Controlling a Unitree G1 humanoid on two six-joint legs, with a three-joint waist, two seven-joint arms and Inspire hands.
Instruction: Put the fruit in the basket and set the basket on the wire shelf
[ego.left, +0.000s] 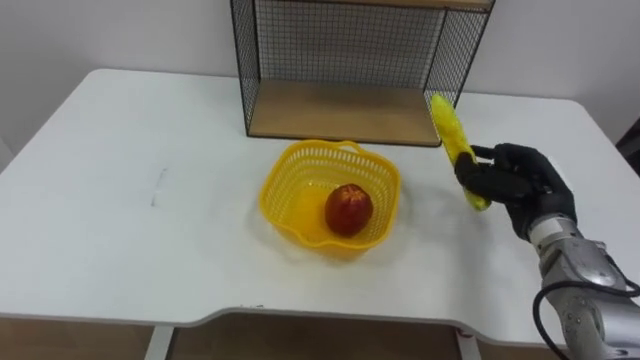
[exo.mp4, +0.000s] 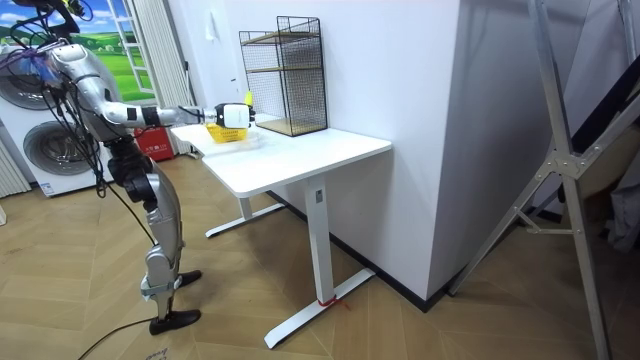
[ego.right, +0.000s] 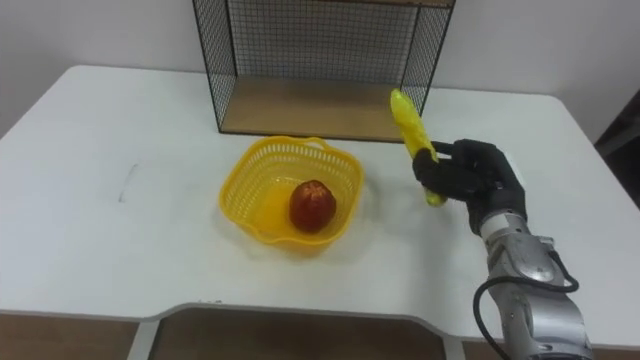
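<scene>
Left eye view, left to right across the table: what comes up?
First the yellow basket → red fruit inside it → yellow fruit → right hand, fingers curled round that fruit.

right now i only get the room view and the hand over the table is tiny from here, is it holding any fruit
Observer: Yes. In the eye views the right hand is curled round a long yellow fruit, which sticks up above the hand.
Operator: is it over the basket
Observer: No. The fruit is held to the right of the yellow basket, near the front right corner of the wire shelf.
Operator: anything in the basket
Observer: One round red fruit lies in it. The basket stands on the table in front of the shelf.
</scene>
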